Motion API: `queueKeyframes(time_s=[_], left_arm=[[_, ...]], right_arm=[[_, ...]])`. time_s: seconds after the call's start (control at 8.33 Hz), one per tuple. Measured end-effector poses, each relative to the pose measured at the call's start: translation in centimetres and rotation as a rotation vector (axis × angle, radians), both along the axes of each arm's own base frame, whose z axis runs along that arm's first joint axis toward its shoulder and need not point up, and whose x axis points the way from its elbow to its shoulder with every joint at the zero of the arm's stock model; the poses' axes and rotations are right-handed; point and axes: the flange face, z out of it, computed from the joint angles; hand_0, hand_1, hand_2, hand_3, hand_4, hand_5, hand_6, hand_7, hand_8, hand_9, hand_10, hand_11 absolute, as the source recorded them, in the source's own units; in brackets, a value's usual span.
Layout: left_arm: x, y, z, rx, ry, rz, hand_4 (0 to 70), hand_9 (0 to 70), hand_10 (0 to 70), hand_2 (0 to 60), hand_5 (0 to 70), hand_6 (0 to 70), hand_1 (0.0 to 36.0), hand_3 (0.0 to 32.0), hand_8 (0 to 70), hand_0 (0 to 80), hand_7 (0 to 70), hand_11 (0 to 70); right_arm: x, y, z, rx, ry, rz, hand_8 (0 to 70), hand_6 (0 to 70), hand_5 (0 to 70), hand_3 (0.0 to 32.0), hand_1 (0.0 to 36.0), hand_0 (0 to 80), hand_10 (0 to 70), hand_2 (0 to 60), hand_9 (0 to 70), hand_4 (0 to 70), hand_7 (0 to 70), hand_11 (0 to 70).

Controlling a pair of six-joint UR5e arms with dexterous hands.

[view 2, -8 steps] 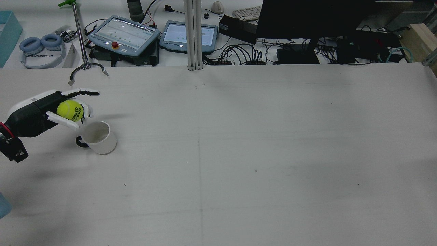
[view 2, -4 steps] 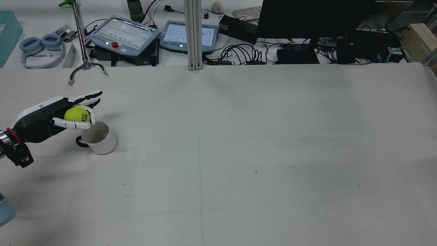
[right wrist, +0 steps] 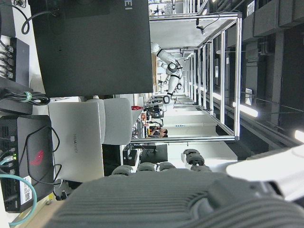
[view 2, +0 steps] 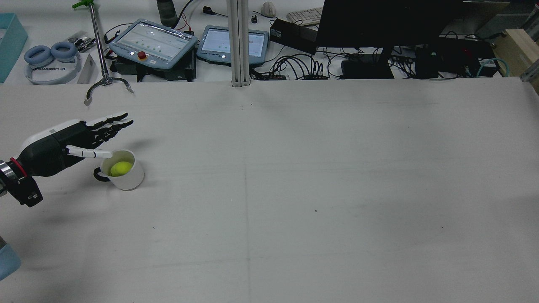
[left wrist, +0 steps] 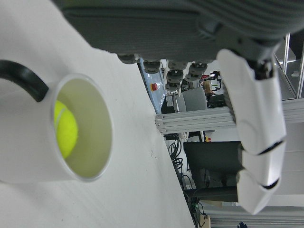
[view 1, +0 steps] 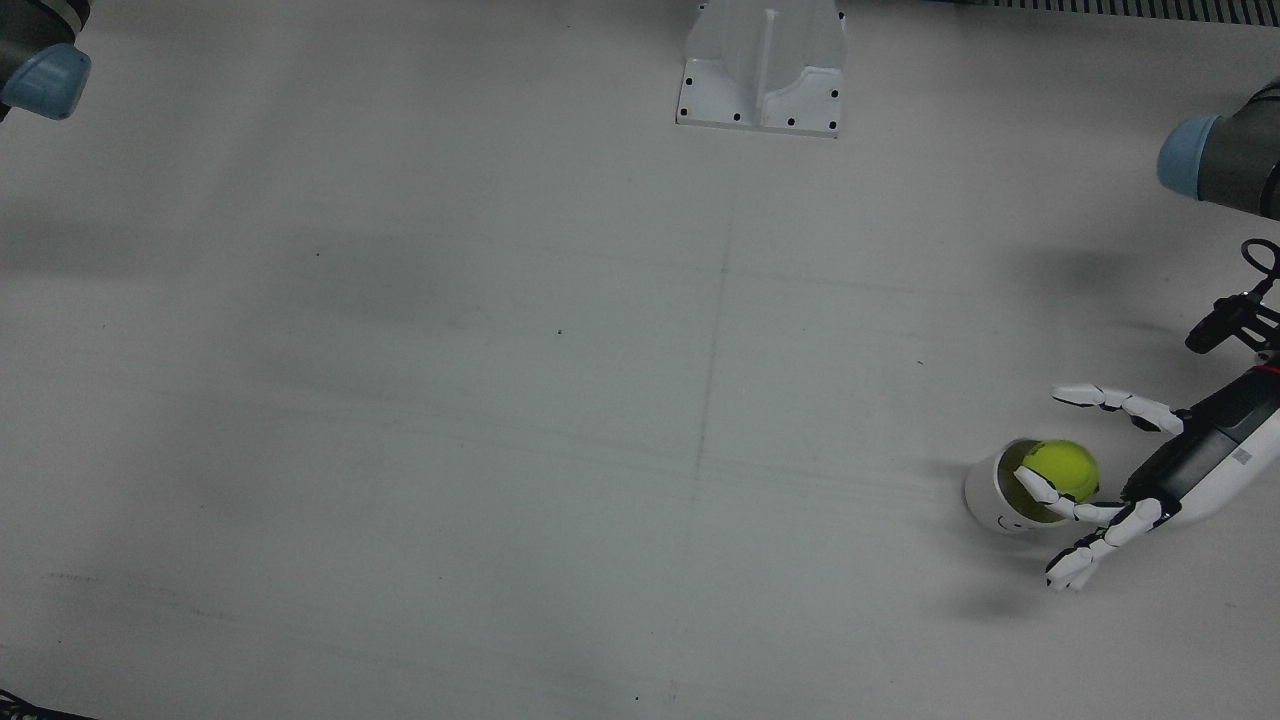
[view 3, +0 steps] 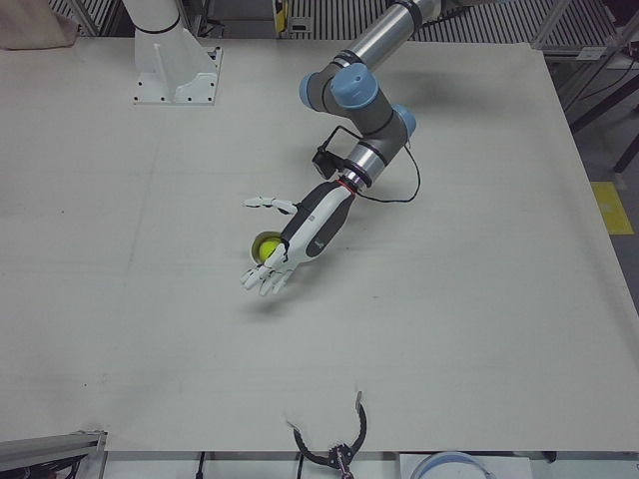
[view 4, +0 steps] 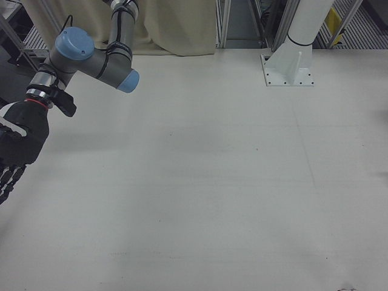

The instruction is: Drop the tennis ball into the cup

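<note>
At the far left of the rear view, your left hand [view 2: 80, 136] hovers, palm facing sideways, beside and slightly above the white cup [view 2: 122, 169], its fingers [view 2: 110, 120] stretched out straight and spread apart, holding nothing; one white digit reaches out just over the cup's near rim. The tennis ball [view 2: 119, 168] sits inside the cup, a yellow-green curve low against the inner wall, clear of your hand. The cup stands upright on the table [view 2: 294, 189], its dark handle pointing toward your arm. Seen almost straight down in the front view, the ball [view 1: 1066, 468] fills much of the cup's mouth [view 1: 1005, 490] while your left hand [view 1: 1150, 480] frames it from the side, one finger above it in the picture and the others below. The left hand view confirms it: the ball [left wrist: 65, 129] rests deep in the cup [left wrist: 71, 137], with your open fingers [left wrist: 256, 142] well apart from it. Beyond the table's far edge lie two teach pendants [view 2: 153, 42], a pair of blue headphones [view 2: 50, 59] and a dark monitor [view 2: 387, 21]. Your right hand [view 4: 15, 145] appears only at the left edge of the right-front view, raised off the table with dark fingers stretched out level; you can see nothing in it, though whether it is fully open cannot be told.
</note>
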Motion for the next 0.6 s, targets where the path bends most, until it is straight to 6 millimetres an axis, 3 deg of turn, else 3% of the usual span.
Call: queueKeyframes(time_s=[0.12, 0.24, 0.36, 0.48, 0.6], left_arm=[[-0.5, 0.0, -0.1, -0.008, 0.011, -0.001, 7.1, 1.9, 0.0, 17.5, 7.8, 25.7, 11.0, 0.0, 5.8, 44.5, 2.3, 0.0], [-2.7, -0.3, 0.4, -0.037, 0.033, -0.026, 5.4, 1.9, 0.0, 16.0, 6.7, 19.3, 11.2, 0.0, 4.5, 44.3, 2.5, 0.0], [-8.1, -1.1, 1.9, -0.065, 0.056, -0.102, 7.9, 2.2, 0.0, 17.3, 7.7, 26.4, 10.5, 0.0, 6.2, 43.8, 3.9, 0.0], [-14.9, -1.4, 3.8, -0.076, 0.067, -0.182, 9.4, 2.6, 0.3, 19.2, 8.2, 28.7, 10.8, 0.0, 6.9, 44.0, 5.7, 1.4], [-21.2, -0.6, 5.7, -0.077, 0.070, -0.258, 10.3, 3.2, 1.3, 18.4, 7.5, 24.9, 10.9, 0.0, 6.4, 44.3, 7.6, 2.7]], right_arm=[[0.0, 0.0, 0.0, 0.000, 0.000, 0.000, 0.0, 0.0, 0.0, 0.0, 0.0, 0.0, 0.0, 0.0, 0.0, 0.0, 0.0, 0.0], [0.0, 0.0, 0.0, 0.000, 0.001, 0.000, 0.0, 0.0, 0.0, 0.0, 0.0, 0.0, 0.0, 0.0, 0.0, 0.0, 0.0, 0.0], [0.0, 0.0, 0.0, 0.000, 0.000, 0.000, 0.0, 0.0, 0.0, 0.0, 0.0, 0.0, 0.0, 0.0, 0.0, 0.0, 0.0, 0.0], [0.0, 0.0, 0.0, 0.000, 0.000, 0.000, 0.0, 0.0, 0.0, 0.0, 0.0, 0.0, 0.0, 0.0, 0.0, 0.0, 0.0, 0.0], [0.0, 0.0, 0.0, 0.000, 0.000, 0.000, 0.0, 0.0, 0.0, 0.0, 0.0, 0.0, 0.0, 0.0, 0.0, 0.0, 0.0, 0.0]])
